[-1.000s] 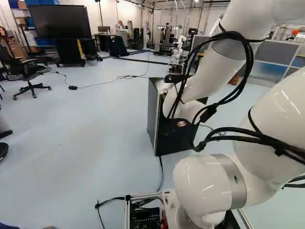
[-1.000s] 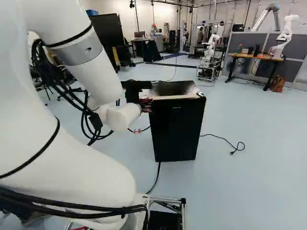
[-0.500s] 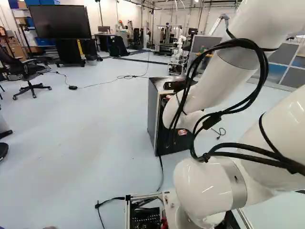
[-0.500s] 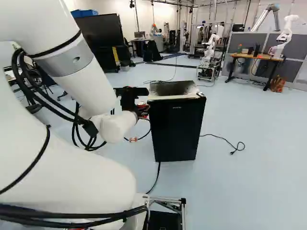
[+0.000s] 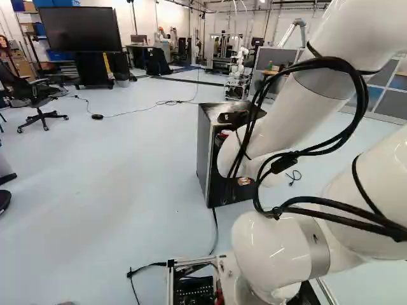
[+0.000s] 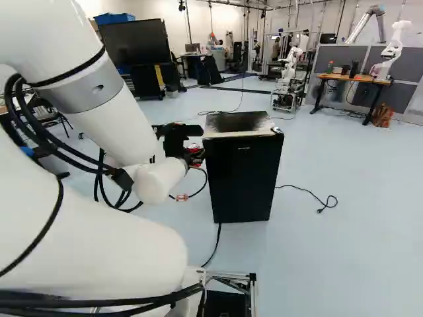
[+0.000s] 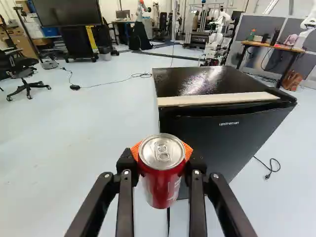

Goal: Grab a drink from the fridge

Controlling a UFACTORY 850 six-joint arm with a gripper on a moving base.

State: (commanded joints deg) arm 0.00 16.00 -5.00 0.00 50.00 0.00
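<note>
The gripper [image 7: 161, 152] had a red can [image 7: 160, 185] pinched between its two fingers, the orange pads [image 7: 187, 150] pressed to opposite sides near the silver lid; the can hung roughly upright, tab closed, out in the air beside the near end of the fridge [image 7: 222, 143]; the grab itself looked done, with carrying or handing over likely to come. The hold sat high on a smooth, perhaps damp wall, so a jerk could have let the can slip or swing; too hard a squeeze could have dented it; a turn toward the fridge could have knocked its lower part on the door, which appeared shut; the loose black cables [image 5: 365, 121] looping off the white arm [image 5: 286, 127] might have snagged as it folded back.

The fridge stood on a pale blue, faintly glossy floor [image 5: 127, 159], its dark top shiny and edged in front by a pale strip [image 7: 217, 98]; a cord [image 7: 270, 169] lay curled near it, a possible catch for a moving base. Farther off were an office chair [image 5: 38, 101], a large screen [image 5: 79, 28], a wooden desk [image 6: 350, 78] by grey partitions, and another robot [image 6: 287, 66] near the back.
</note>
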